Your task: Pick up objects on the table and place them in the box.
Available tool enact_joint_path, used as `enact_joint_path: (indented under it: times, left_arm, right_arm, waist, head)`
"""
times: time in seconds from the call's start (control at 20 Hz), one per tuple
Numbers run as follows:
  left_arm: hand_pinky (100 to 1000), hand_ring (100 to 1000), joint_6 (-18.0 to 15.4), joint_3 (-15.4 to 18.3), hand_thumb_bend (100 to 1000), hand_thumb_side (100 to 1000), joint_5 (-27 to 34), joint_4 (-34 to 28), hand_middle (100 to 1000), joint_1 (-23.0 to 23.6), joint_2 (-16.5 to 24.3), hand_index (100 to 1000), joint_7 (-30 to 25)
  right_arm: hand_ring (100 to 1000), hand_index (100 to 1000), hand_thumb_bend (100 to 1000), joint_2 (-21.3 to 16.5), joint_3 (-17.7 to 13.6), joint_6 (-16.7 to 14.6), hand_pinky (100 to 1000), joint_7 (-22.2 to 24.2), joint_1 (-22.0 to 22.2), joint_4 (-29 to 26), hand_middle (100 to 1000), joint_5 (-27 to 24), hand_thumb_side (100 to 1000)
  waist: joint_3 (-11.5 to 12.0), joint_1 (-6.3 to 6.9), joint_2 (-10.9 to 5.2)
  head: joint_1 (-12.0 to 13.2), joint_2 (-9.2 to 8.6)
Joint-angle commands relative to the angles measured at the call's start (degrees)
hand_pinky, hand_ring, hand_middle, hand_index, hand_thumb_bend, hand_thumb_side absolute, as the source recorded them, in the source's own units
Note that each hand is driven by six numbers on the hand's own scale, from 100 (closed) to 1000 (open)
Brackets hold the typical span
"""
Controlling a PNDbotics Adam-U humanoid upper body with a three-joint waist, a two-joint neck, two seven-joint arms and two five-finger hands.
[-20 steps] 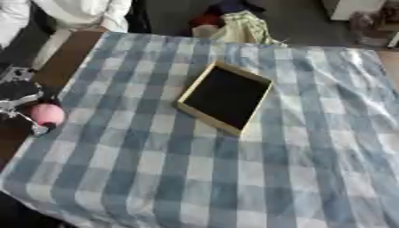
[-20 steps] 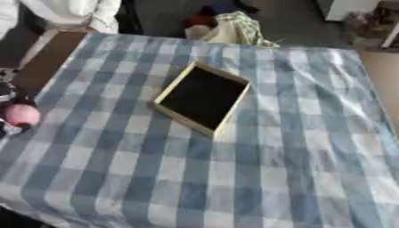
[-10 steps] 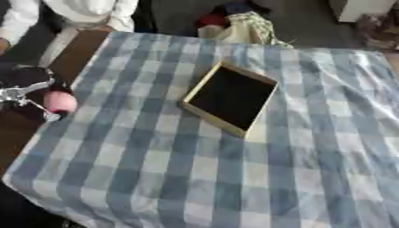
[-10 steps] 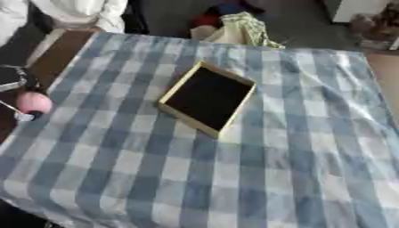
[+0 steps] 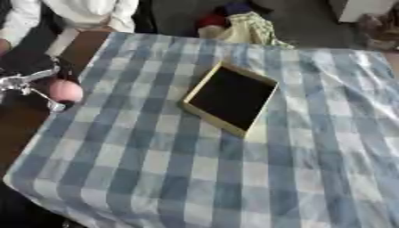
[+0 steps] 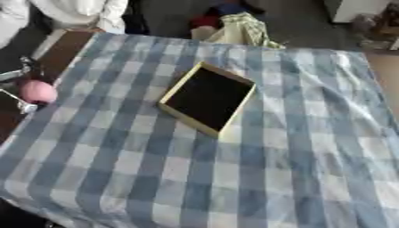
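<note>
Nearest you, the blue-and-white checked cloth (image 5: 195,178) covers the tabletop (image 5: 82,42) and nothing lies on this close stretch. At mid-depth, over the cloth's left edge, your left hand (image 5: 23,82) has its fingers (image 5: 56,106) curled round a pink ball (image 5: 65,90), which looks lifted clear of the cloth rather than resting on it, though I cannot be sure. Well apart from it, toward the middle of the cloth, sits the box (image 5: 231,99), shallow, pale-rimmed, dark inside and seemingly empty, turned askew to the checks. The step in hand seems to be the carry: bring the ball across to the right, keep it high enough to pass the near-left rim, stop over the dark middle, lower, and only then release, since a round thing dropped near a low wall may roll or bounce out. The left eye view shows more of the hand and its silver parts; the right eye view crops most of the hand at its left border, yet shows the ball plainly. Your right hand appears in neither view. Beyond the far edge lie some clothes (image 6: 234,26).
</note>
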Motion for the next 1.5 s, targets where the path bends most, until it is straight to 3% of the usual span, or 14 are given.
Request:
enact_joint_path:
  times: [0.05,0.3,0.9,1.2,1.5]
  left_arm:
    - [429,611,-1.22,-1.17,357,110,1.49,-2.84,574,-3.12,1.09,696,-0.82]
    - [423,606,-2.73,-3.84,334,102,3.54,-4.33,570,-8.56,-2.51,693,-3.09]
    - [394,580,-3.43,-6.97,171,100,6.69,-2.93,551,-18.74,-16.49,674,-8.34]
    - [390,575,-3.92,-8.12,121,103,5.35,-1.22,547,-21.74,-22.42,671,-9.35]
    - [384,569,-3.91,-7.74,100,124,1.24,3.03,543,-23.64,-27.3,667,-8.16]
  right_arm:
    - [602,736,100,-1.38,-0.16,-0.08,784,0.26,-0.34,-1.17,666,-0.41,875]
    - [603,736,100,-1.62,-0.04,-0.16,785,0.26,-0.35,-1.17,667,-0.41,874]
    - [601,736,100,-1.14,0.23,-0.38,785,0.72,-0.79,-1.17,665,-0.87,875]
    - [600,737,100,-0.92,0.36,-0.65,786,0.96,-1.47,-1.17,664,-1.21,876]
    - [598,736,100,-0.57,0.46,-0.9,786,1.3,-2.37,-1.17,663,-1.61,880]
  waist:
    - [-0.01,0.14,-0.77]
    - [-0.14,0.07,-0.92]
    - [-0.97,-0.69,-0.12]
    - [-1.81,-1.34,0.9]
    - [-2.9,-1.93,2.3]
  head:
    - [0.23,0.38]
    - [0.1,0.38]
    - [-1.76,0.38]
    - [-2.51,0.18]
    - [-2.71,-1.43]
